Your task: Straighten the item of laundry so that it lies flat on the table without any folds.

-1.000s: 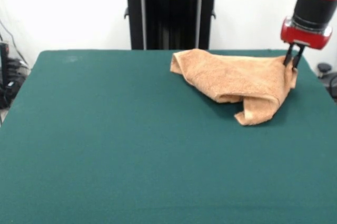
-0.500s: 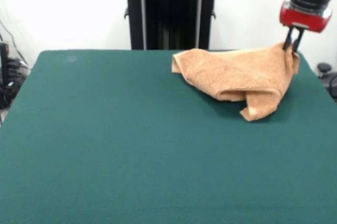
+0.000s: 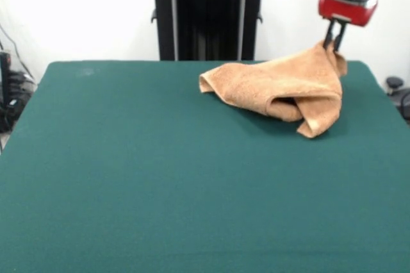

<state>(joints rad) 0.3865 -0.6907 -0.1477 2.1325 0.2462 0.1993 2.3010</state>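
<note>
The orange-tan towel (image 3: 282, 87) lies crumpled and folded over itself on the far right part of the dark green table (image 3: 160, 177). My gripper (image 3: 332, 45) hangs from the red and black arm at the upper right and is shut on the towel's upper right corner, holding that corner lifted above the table. The towel slopes down from the gripper to the left, where its far left corner rests on the table. A folded flap hangs at the lower right, with its tip touching the table.
The robot's black pedestal (image 3: 208, 13) stands behind the table's far edge at the top centre. Cables and dark equipment (image 3: 9, 93) sit off the table's left edge. A dark object (image 3: 397, 90) sits off the right edge.
My gripper has risen and moved left with the towel corner in it. The towel has been dragged left and lifted, and its lower flap has pulled up.
</note>
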